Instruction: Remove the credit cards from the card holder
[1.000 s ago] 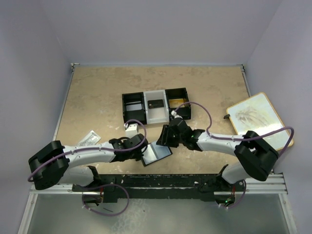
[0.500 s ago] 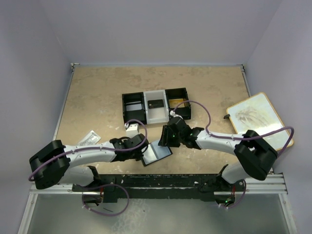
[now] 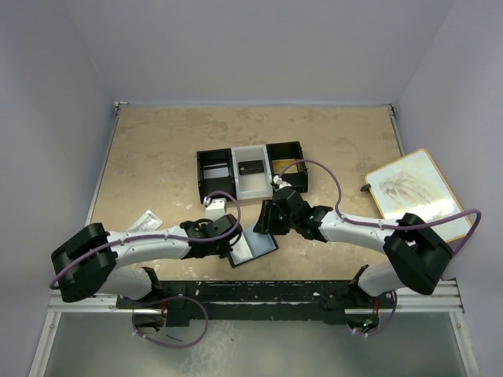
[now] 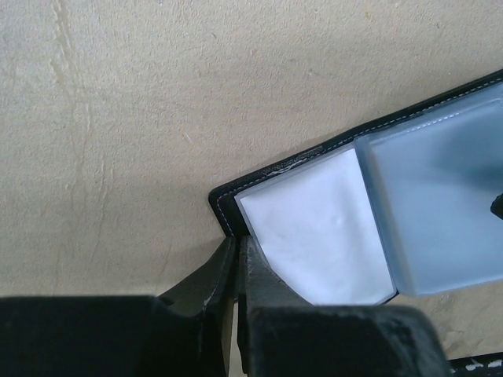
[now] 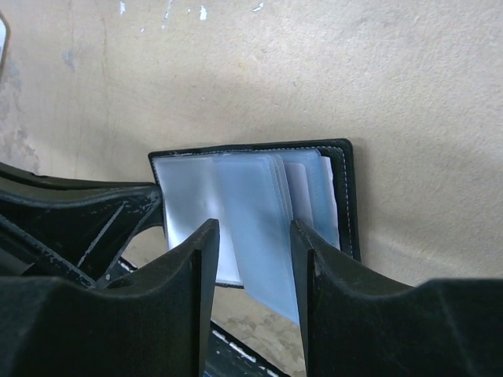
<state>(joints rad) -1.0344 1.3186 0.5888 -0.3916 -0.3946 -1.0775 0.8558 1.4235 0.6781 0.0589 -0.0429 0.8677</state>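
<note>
Left gripper (image 4: 237, 259) is pinching a corner of the open card holder (image 3: 255, 247) near the tray (image 3: 200, 173), while right gripper (image 5: 253, 232) is straddling its sleeves (image 5: 251, 196), open and empty, likely needing to pinch one sleeve's contents next.

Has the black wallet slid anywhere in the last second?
No. The wallet sits in the same spot, just as near the tray.

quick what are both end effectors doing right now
Left end effector: shut, pinching the card holder at its corner.
Right end effector: open, astride a clear sleeve.
</note>
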